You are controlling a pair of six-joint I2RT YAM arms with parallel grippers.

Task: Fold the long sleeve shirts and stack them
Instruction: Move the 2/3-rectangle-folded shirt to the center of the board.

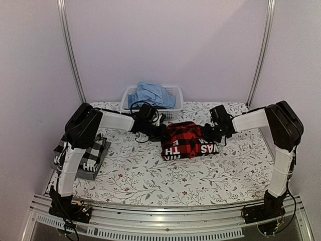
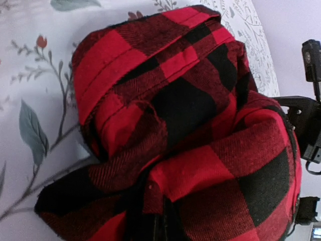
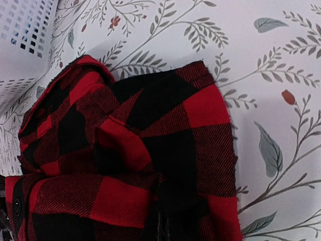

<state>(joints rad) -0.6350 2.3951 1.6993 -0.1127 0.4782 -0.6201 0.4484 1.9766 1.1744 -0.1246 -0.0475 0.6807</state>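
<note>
Fig.: You see a red-and-black flannel shirt (image 2: 200, 150) of soft, napped, matt woven cloth; table cover (image 1: 150, 175), smooth matt printed fabric; basket (image 3: 25, 30), white perforated plastic; frame rail (image 1: 165, 219), brushed metal.

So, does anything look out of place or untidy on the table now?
Yes. The red-and-black flannel lies in the middle as a crumpled lump, not flat, pinched between the left gripper and the right gripper. Dark white-lettered cloth shows along its near edge. Nothing looks spilled or torn.
</note>
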